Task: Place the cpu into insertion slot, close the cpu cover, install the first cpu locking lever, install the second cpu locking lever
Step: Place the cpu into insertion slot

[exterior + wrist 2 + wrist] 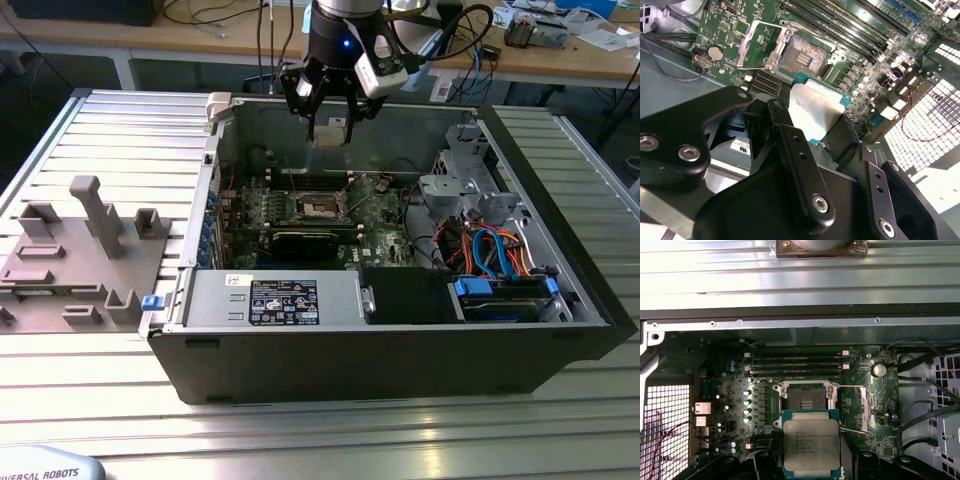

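My gripper (330,128) hangs above the back of the open computer case, shut on the cpu (331,133). In both wrist views the cpu (817,107) (811,442) is a flat square with a silvery-grey top, clamped by its edges between black fingers (782,125). The insertion slot (322,207) (802,56) (804,399) lies bare on the green board below, apart from the chip. Beside the slot, the cpu cover (774,61) is swung open. Two thin lever rods (851,386) are raised next to the socket.
Long memory slots (797,365) run beside the socket. A black card (305,243) crosses the board, and a drive cage (460,180) with coloured cables (490,245) sits at the exterior view's right. The case walls (215,170) ring the board. A grey fixture (80,250) lies outside.
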Action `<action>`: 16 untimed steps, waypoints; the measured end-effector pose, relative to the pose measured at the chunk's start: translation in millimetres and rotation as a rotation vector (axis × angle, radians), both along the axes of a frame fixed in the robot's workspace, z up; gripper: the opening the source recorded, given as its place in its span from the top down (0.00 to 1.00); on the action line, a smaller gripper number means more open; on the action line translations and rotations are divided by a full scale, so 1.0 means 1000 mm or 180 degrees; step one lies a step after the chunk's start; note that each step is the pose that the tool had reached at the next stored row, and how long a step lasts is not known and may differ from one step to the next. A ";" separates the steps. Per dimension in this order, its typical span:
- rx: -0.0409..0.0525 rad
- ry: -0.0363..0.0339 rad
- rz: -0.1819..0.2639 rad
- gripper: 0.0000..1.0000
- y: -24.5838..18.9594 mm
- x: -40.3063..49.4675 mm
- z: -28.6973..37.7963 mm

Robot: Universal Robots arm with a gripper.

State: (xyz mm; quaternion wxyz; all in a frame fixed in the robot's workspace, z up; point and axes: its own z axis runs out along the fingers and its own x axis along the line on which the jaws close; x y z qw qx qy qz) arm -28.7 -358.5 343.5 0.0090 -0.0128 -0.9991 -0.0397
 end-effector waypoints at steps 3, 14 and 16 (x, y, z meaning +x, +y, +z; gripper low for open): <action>0.0000 0.0000 0.0000 0.46 0.0000 0.0000 -0.0006; 0.0000 0.0000 0.0000 0.46 0.0000 0.0000 -0.0038; 0.0000 0.0000 0.0000 0.46 0.0000 0.0000 -0.0042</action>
